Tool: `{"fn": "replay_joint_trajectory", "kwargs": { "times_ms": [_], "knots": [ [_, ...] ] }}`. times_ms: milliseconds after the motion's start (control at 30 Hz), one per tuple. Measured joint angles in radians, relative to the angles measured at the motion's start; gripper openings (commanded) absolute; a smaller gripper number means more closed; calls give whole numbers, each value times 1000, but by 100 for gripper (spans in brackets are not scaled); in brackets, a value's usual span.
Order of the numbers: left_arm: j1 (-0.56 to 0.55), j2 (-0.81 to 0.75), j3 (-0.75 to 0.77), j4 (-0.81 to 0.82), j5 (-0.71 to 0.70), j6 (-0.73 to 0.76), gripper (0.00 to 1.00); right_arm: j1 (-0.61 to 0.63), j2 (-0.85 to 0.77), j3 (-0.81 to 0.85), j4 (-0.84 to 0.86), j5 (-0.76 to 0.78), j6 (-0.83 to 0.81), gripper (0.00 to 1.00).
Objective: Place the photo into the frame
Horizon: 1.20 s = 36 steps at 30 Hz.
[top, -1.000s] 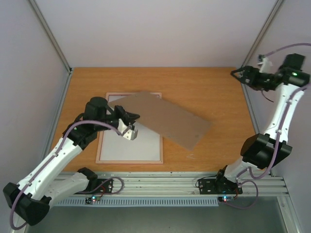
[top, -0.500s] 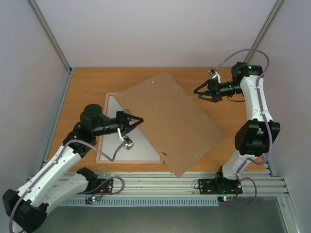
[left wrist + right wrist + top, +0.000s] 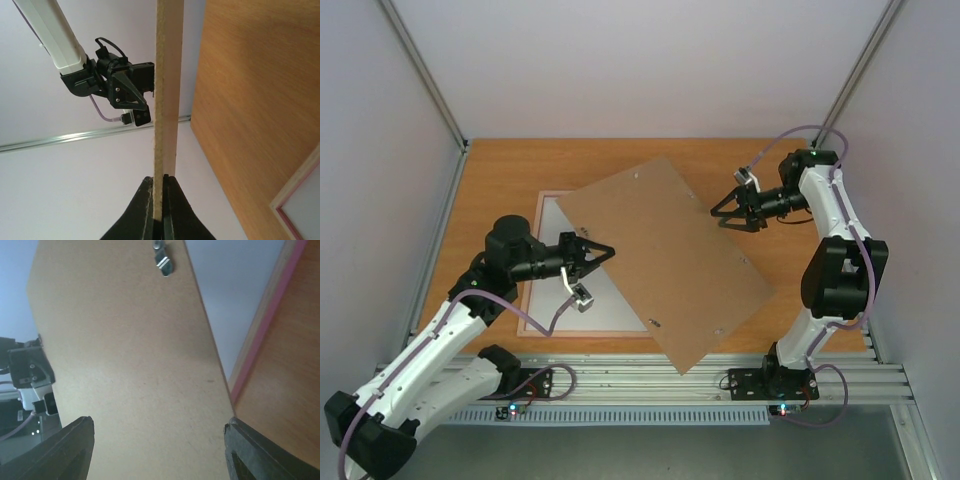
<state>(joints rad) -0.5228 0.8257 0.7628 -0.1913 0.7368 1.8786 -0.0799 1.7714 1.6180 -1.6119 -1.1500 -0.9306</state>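
Observation:
A flat brown backing board (image 3: 665, 260) hangs tilted above the table, over the right part of the frame (image 3: 580, 333). My left gripper (image 3: 605, 250) is shut on the board's left edge; in the left wrist view the jaws (image 3: 162, 182) pinch the thin edge (image 3: 167, 90). My right gripper (image 3: 718, 212) stands open right at the board's far right edge, and I cannot tell whether it touches. In the right wrist view the board (image 3: 130, 350) fills the space between the spread fingers (image 3: 159, 427). The frame's pink border (image 3: 265, 335) lies flat on the table. The photo is not recognisable in any view.
The wooden table (image 3: 770, 180) is bounded by grey walls with metal corner posts (image 3: 420, 70) at the back. The left arm (image 3: 450, 320) reaches across the frame's left edge. The right arm's elbow (image 3: 840, 275) stands beside the board's right side.
The board has turned to show more of its face in the top view. My right arm came in from the far right corner to the board's edge, its jaws narrowing slightly.

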Motion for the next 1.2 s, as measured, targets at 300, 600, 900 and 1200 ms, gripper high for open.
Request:
{"fn": "replay_joint_trajectory", "kwargs": {
  "times_ms": [300,600,900,1200],
  "knots": [
    [1,-21,-5,-27,-2,16,0,1,0,-27,68,56,63,81],
    [1,-31,-5,-21,-4,23,0,1,16,37,68,77,66,52],
    [2,-26,-19,9,-14,23,2,6,40,74,23,-26,-7,41],
    [3,-27,-34,33,-15,34,2,6,36,67,27,-54,-32,62]
  ]
}}
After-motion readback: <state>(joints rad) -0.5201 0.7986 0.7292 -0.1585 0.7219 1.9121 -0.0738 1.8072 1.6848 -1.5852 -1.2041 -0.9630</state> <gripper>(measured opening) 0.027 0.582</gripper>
